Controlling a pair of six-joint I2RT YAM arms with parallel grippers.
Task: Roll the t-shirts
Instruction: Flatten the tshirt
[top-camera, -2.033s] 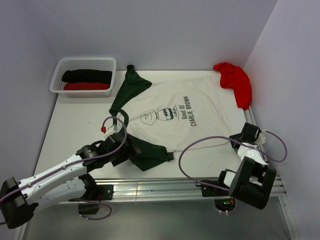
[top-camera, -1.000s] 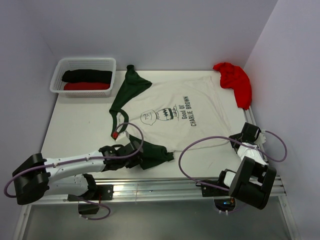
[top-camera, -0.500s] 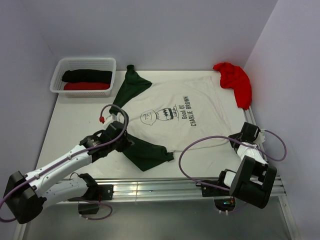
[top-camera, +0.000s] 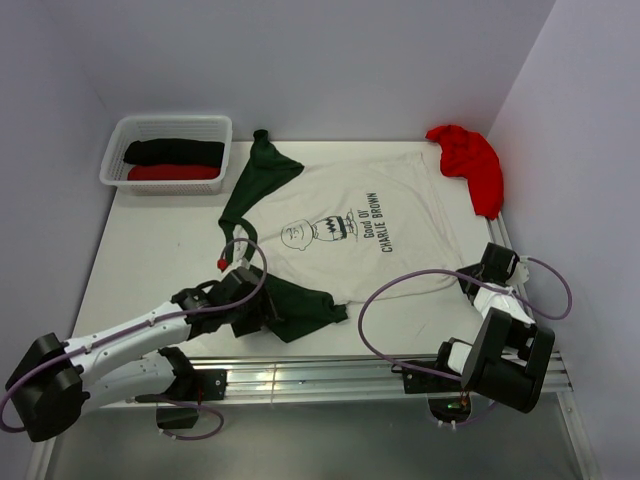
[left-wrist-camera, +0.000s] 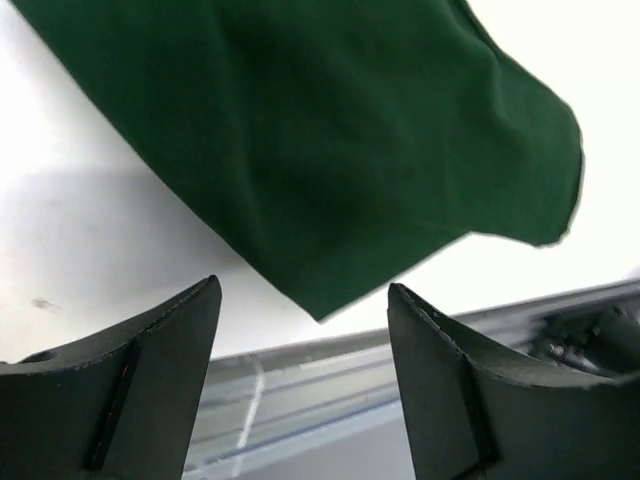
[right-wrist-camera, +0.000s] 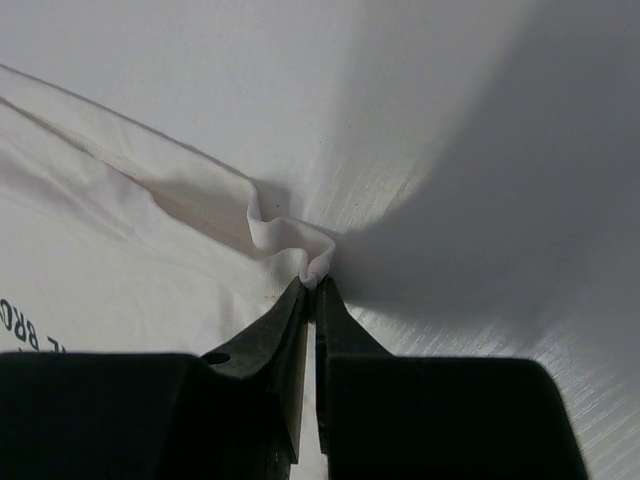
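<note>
The cream Charlie Brown tee (top-camera: 360, 225) lies spread flat on the table, with one dark green sleeve (top-camera: 258, 175) at the far left and the other (top-camera: 305, 305) near the front edge. My left gripper (top-camera: 270, 305) hovers open and empty over the near sleeve; in the left wrist view the sleeve (left-wrist-camera: 300, 130) lies just beyond the gripper (left-wrist-camera: 305, 300). My right gripper (top-camera: 470, 280) is shut on the tee's hem corner; the right wrist view shows the gripper (right-wrist-camera: 313, 285) pinching a small fold of cream cloth (right-wrist-camera: 290, 235). A plain red tee (top-camera: 470, 160) lies crumpled at the far right.
A white mesh basket (top-camera: 118, 140) at the far left holds a black roll (top-camera: 175, 152) and a red roll (top-camera: 172, 172). The metal rail (top-camera: 330, 375) runs along the table's near edge, just past the near sleeve. Walls close in the left, back and right.
My left arm swung back and forth over the near sleeve and now sits lower, at the sleeve. The right arm and the shirts have not moved.
</note>
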